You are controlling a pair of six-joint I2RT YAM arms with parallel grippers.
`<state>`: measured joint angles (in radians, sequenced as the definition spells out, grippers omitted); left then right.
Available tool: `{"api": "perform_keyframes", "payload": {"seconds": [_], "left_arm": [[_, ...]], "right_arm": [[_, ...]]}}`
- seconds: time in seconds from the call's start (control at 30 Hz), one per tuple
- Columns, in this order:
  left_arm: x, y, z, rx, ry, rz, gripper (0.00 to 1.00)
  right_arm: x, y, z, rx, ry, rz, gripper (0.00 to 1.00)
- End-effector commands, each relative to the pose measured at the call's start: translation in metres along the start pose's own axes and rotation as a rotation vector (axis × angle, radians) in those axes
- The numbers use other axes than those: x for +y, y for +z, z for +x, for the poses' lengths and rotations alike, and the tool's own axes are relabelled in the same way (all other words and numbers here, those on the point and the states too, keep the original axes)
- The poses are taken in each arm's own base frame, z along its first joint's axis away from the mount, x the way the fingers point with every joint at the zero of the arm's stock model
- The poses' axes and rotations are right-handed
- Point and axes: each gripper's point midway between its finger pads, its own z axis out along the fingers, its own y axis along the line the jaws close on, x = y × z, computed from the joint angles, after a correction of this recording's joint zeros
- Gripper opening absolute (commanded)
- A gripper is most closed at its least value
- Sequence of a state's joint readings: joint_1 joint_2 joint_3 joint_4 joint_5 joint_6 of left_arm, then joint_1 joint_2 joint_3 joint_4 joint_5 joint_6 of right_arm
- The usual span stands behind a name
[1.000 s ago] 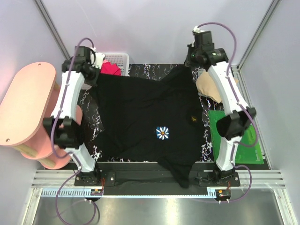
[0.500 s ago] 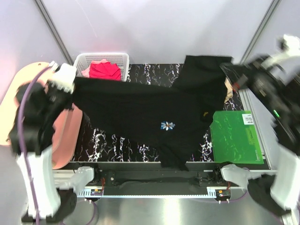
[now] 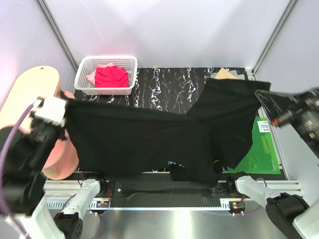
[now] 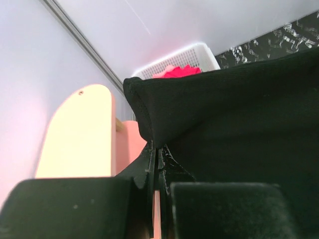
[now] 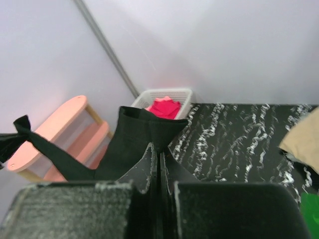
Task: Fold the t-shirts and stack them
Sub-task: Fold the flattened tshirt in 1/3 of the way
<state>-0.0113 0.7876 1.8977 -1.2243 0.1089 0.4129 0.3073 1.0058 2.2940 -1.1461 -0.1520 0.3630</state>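
The large black t-shirt (image 3: 149, 139) hangs stretched in the air between both arms, its lower part draping over the table's near edge. My left gripper (image 3: 67, 105) is shut on its left corner, and the left wrist view shows the fabric (image 4: 239, 124) pinched at the fingertips (image 4: 158, 149). My right gripper (image 3: 263, 94) is shut on the right corner, with the cloth (image 5: 134, 134) bunched above the closed tips (image 5: 159, 149). A red t-shirt (image 3: 110, 76) lies over a pink one in the basket. A tan t-shirt (image 3: 225, 73) peeks out at the back right, partly hidden.
The white mesh basket (image 3: 83, 74) stands at the back left of the black marbled table (image 3: 164, 82). A green board (image 3: 260, 149) lies at the right, partly covered by the black shirt. A pink wooden stool (image 3: 27, 94) stands left of the table.
Both arms have swung up and back toward the near edge, lifting the black t-shirt off the table and pulling it taut. Its daisy print has mostly gone out of sight.
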Motion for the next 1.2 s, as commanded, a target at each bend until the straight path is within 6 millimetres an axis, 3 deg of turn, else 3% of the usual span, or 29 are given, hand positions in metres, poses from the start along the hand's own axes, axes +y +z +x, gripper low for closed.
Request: {"api": "perform_keyframes", "payload": {"seconds": [0.0, 0.07, 0.1, 0.17, 0.2, 0.27, 0.3, 0.4, 0.47, 0.5, 0.57, 0.7, 0.83, 0.97, 1.07, 1.17], "left_arm": [[0.006, 0.072, 0.049, 0.184, 0.019, -0.012, 0.00], [0.002, 0.109, 0.081, 0.252, 0.043, -0.005, 0.00], [-0.008, 0.131, 0.111, 0.330, 0.046, 0.034, 0.00], [-0.003, 0.160, 0.130, 0.368, 0.077, 0.009, 0.00], [-0.010, 0.182, 0.160, 0.454, 0.080, 0.034, 0.00], [-0.009, 0.209, 0.180, 0.497, 0.099, 0.022, 0.00], [-0.014, 0.227, 0.204, 0.566, 0.102, 0.045, 0.00], [-0.015, 0.263, 0.228, 0.622, 0.117, 0.051, 0.00], [-0.011, 0.287, 0.240, 0.642, 0.135, 0.031, 0.00], [-0.006, 0.295, 0.238, 0.636, 0.144, 0.010, 0.00], [-0.002, 0.314, 0.248, 0.661, 0.169, -0.005, 0.00], [0.008, 0.337, 0.247, 0.651, 0.194, -0.038, 0.00], [-0.002, 0.338, 0.254, 0.657, 0.186, -0.010, 0.00], [-0.017, 0.319, 0.265, 0.650, 0.190, 0.029, 0.00], [-0.031, 0.299, 0.292, 0.674, 0.214, 0.060, 0.00], [-0.040, 0.288, 0.305, 0.668, 0.229, 0.079, 0.00]], "right_arm": [[-0.060, 0.074, 0.017, 0.065, -0.032, 0.241, 0.00], [-0.086, 0.101, 0.030, 0.099, -0.062, 0.336, 0.00], [-0.104, 0.129, 0.049, 0.158, -0.082, 0.377, 0.00], [-0.126, 0.158, 0.072, 0.219, -0.101, 0.430, 0.00], [-0.144, 0.184, 0.097, 0.286, -0.111, 0.463, 0.00], [-0.166, 0.208, 0.123, 0.355, -0.122, 0.496, 0.00], [-0.183, 0.228, 0.147, 0.418, -0.120, 0.521, 0.00], [-0.217, 0.259, 0.184, 0.513, -0.105, 0.552, 0.00], [-0.231, 0.272, 0.190, 0.527, -0.109, 0.568, 0.00], [-0.244, 0.282, 0.209, 0.569, -0.106, 0.583, 0.00], [-0.255, 0.293, 0.221, 0.596, -0.107, 0.593, 0.00], [-0.265, 0.305, 0.233, 0.618, -0.113, 0.596, 0.00], [-0.261, 0.300, 0.251, 0.667, -0.065, 0.574, 0.00], [-0.254, 0.269, 0.257, 0.686, -0.046, 0.588, 0.00], [-0.250, 0.242, 0.266, 0.700, -0.031, 0.600, 0.00], [-0.246, 0.218, 0.281, 0.737, -0.004, 0.607, 0.00]]}}
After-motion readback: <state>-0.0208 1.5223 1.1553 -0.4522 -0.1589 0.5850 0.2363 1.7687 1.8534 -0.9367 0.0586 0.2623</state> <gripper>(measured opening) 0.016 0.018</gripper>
